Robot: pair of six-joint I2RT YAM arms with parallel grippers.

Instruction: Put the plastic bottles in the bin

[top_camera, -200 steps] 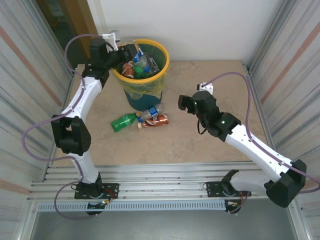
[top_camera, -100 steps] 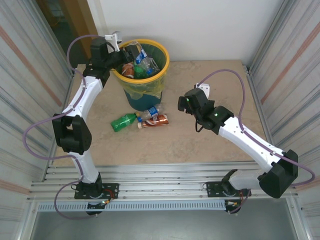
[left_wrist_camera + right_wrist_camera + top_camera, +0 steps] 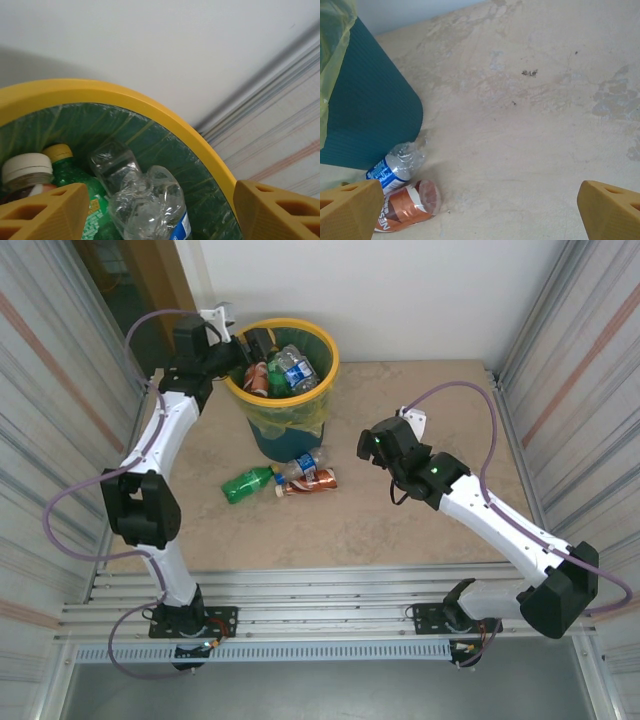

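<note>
The bin [image 3: 333,368] with its yellow rim stands at the back left, with several plastic bottles inside. My left gripper [image 3: 256,346] hangs open over its left rim. In the left wrist view a crushed clear bottle [image 3: 150,205] lies loose in the bin [image 3: 150,107], between the spread left gripper [image 3: 160,217] fingers and touching neither. Three bottles lie on the table in front of the bin: green [image 3: 247,483], clear with a blue label [image 3: 305,462] and brown-orange [image 3: 310,480]. My right gripper [image 3: 370,445] is open, empty, to their right.
In the bin a green bottle [image 3: 75,182] and a white-capped bottle [image 3: 27,172] lie beside the clear one. The right wrist view has the teal bin wall [image 3: 365,100], the clear bottle [image 3: 395,165] and the brown-orange bottle [image 3: 407,205] left of the open right gripper [image 3: 480,215]. Corrugated walls flank the table.
My left gripper opened over the bin and the clear blue-labelled bottle dropped from it among the others. The right arm turned its gripper a little, nearly in place.
</note>
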